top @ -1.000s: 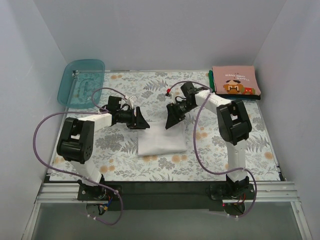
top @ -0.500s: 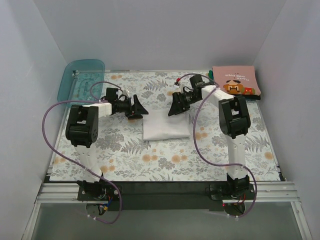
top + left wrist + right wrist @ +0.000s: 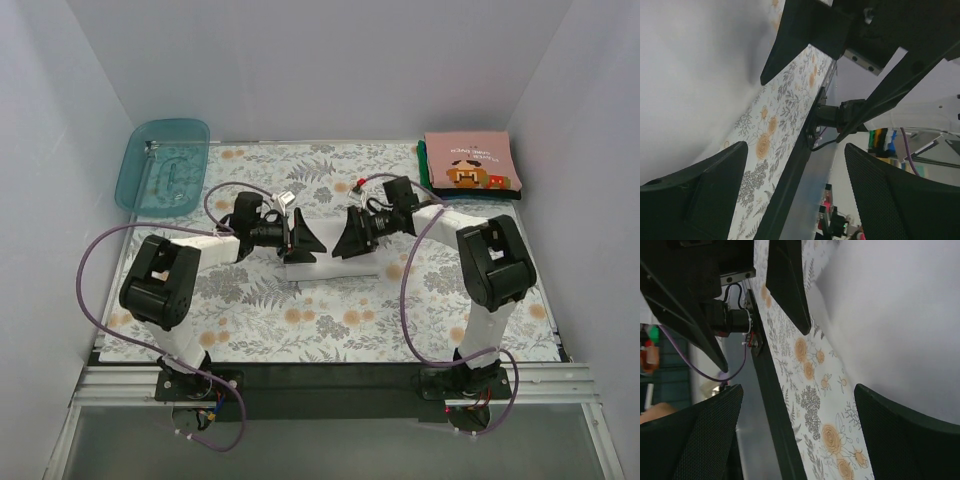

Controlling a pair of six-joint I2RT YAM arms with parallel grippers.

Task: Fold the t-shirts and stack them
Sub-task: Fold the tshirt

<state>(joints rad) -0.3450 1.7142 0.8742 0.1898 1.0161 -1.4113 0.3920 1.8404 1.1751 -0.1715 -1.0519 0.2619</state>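
Note:
A folded white t-shirt (image 3: 335, 272) lies at the table's middle and shows as a pale sheet in the left wrist view (image 3: 690, 75) and the right wrist view (image 3: 890, 310). My left gripper (image 3: 302, 243) hangs over its left end, open (image 3: 795, 195), with nothing between its fingers. Facing it, my right gripper (image 3: 350, 236) is over the right end, also open and empty (image 3: 800, 435). At the back right a folded salmon-pink t-shirt (image 3: 470, 163) with a pixel face tops a stack, and a dark green t-shirt (image 3: 422, 158) peeks out beneath it.
A translucent teal tray (image 3: 163, 165) stands at the back left. The floral tablecloth (image 3: 330, 320) covers the table up to a black front rail (image 3: 320, 372). White walls close in the left, back and right sides.
Both grippers opened wide and let go of the white t-shirt. They moved toward each other over it, and the cloth still lies as the same folded sheet.

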